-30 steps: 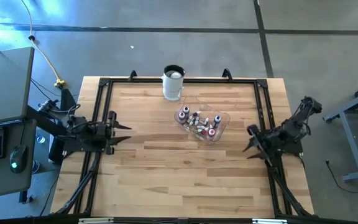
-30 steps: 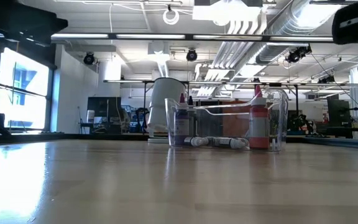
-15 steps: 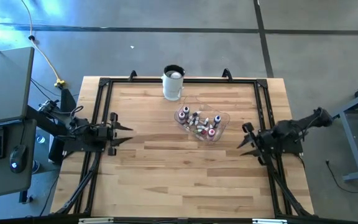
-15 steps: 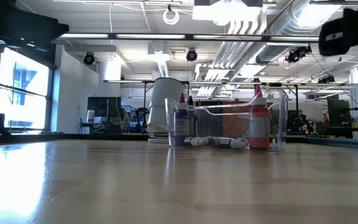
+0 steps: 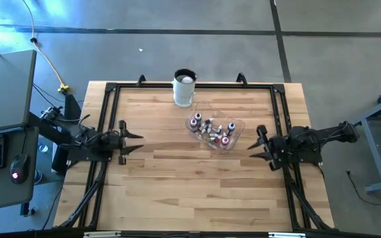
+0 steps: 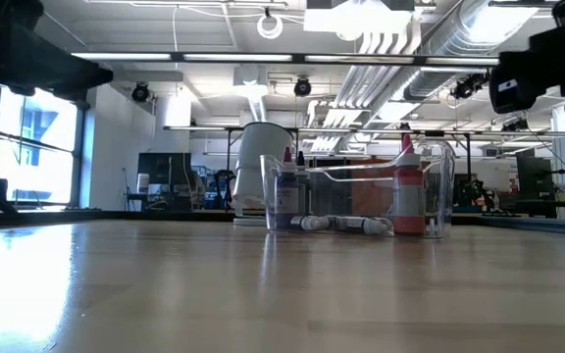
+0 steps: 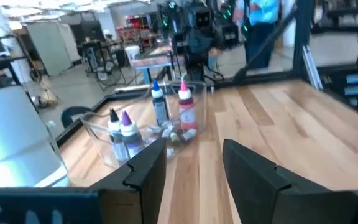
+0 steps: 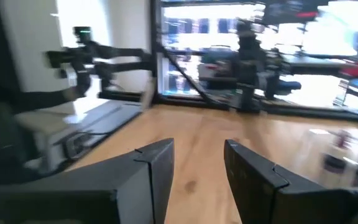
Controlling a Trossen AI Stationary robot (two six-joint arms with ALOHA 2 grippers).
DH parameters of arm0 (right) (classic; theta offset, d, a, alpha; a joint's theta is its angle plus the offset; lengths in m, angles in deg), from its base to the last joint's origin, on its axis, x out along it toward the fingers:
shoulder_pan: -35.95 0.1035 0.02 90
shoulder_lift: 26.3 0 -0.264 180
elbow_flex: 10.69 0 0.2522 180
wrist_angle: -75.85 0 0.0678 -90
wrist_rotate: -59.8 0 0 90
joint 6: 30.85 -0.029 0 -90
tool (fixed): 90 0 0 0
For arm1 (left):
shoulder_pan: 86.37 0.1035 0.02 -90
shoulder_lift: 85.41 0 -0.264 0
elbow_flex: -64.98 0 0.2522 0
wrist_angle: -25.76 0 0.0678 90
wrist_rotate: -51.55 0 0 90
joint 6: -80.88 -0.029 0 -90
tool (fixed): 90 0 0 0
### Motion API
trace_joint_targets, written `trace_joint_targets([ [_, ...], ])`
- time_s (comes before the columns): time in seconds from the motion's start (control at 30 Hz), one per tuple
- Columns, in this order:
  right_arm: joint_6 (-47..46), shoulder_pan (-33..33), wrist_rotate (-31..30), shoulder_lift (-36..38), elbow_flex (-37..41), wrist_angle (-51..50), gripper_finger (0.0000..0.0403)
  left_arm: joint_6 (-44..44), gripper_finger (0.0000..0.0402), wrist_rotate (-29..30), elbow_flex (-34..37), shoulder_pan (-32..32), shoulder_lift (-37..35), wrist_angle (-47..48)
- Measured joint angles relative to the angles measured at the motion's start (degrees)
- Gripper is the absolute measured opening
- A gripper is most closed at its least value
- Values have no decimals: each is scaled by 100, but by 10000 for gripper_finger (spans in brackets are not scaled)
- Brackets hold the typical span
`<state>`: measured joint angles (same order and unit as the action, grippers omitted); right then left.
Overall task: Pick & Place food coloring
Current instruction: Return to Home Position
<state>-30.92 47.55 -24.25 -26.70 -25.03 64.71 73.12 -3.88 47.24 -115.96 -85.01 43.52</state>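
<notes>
- The left two-finger dark gripper [image 5: 135,140] has its fingers spread apart with nothing between them; the left wrist view shows bare wood in the gap [image 7: 194,152]. It is held well above the table on the left-arm side of the clear see-through plastic bowl [image 5: 239,123], well apart from it and pointing toward it.
- The right two-finger dark gripper [image 5: 251,149] is likewise parted and empty, with open tabletop showing between its fingers in the right wrist view [image 8: 197,152]. It is near the bowl on the right-arm side, not touching it, and aimed across the table.
- The tiny food coloring bottles [image 5: 211,129], with white caps and purple, red, blue or dark bodies, are all inside the bowl.
- In the low view a purple one and a red one [image 6: 407,201] stand upright against the bowl's walls, while others lie on its floor.
- The left wrist view shows more of the bottles standing upright inside the bowl [image 7: 184,112].
- A tall white cup [image 5: 184,88] stands just beyond the bowl, toward the table's far edge.
- The bowl rests on a light wooden plank table [image 5: 177,192], in its far half.
</notes>
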Motion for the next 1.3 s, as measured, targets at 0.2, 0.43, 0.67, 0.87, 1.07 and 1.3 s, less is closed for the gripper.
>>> trace_joint_targets([
  [0.2,-117,0,-783,0,0,-25,134,204,154,122,69,-4,83,-144],
  [0.43,-117,2,-966,0,2,-16,134,178,154,159,73,-4,127,-140],
  [0.67,-112,2,-961,0,2,-16,134,173,154,156,84,-4,127,-145],
  [0.87,-101,2,-961,0,3,-17,134,162,154,154,86,-4,125,-142],
  [1.07,-101,2,-961,0,4,-18,134,162,154,152,88,-4,125,-140],
  [1.3,-101,2,-961,0,4,-18,134,162,154,149,91,-4,125,-138],
])
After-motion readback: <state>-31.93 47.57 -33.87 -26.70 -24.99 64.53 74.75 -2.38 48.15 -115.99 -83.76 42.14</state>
